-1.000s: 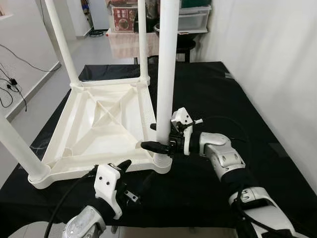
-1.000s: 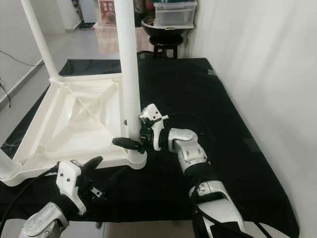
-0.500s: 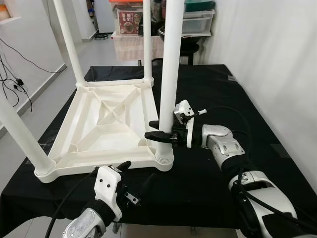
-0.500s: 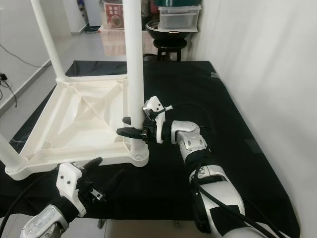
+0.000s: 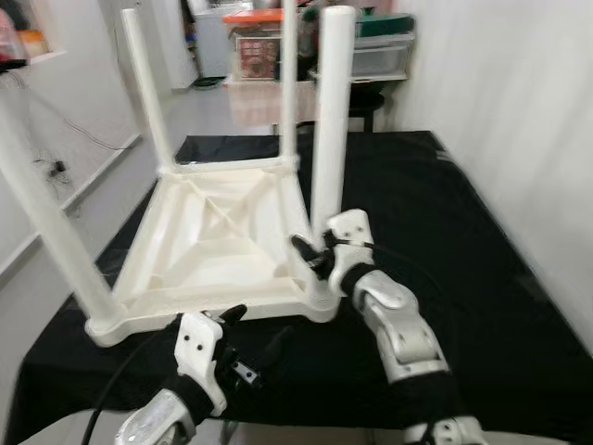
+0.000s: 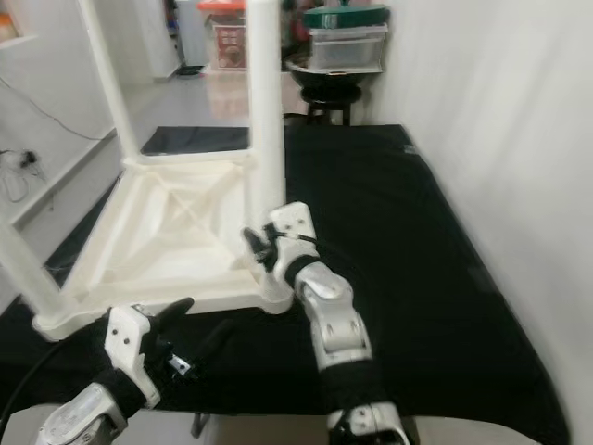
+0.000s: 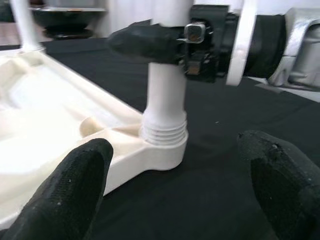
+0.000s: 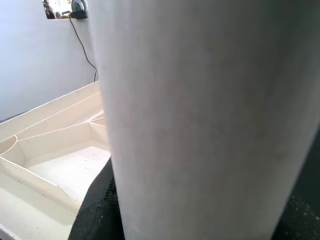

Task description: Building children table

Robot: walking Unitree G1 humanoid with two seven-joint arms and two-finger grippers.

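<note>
White plastic kids table (image 5: pixel 218 246) lies upside down on the black-covered bench (image 5: pixel 482 241), top face down, legs sticking up. Near-right leg (image 5: pixel 326 153) stands upright in its corner socket (image 7: pixel 162 147); threads show at the collar in the left wrist view, so my guess is it is being screwed in and isn't fully seated yet. Far-left leg (image 5: pixel 146 88) and near-left leg (image 5: pixel 51 218) also stand in their corners, a fourth rises at the far right corner.

Right gripper (image 5: pixel 313 255) reaches in from the side, low on the near-right leg just above the socket. Its black fingers (image 7: pixel 145 42) wrap the tube, closed on it – gripping low probably gives best twist control and keeps the leg plumb. Right wrist view is mostly the white tube up close with the ribbed underside of the table behind.

Left gripper (image 5: pixel 248 345) hovers in front of the table's near edge, over the bench cloth, touching nothing. Its fingers (image 7: pixel 75 187) are spread wide apart, aimed at the same socket corner, likely waiting to brace the frame or take over the turn.

Outward: white wall right of the bench, tiled floor to the left with cables, storage boxes (image 5: pixel 371 46) and a dark stool (image 6: pixel 324 93) beyond the far end
</note>
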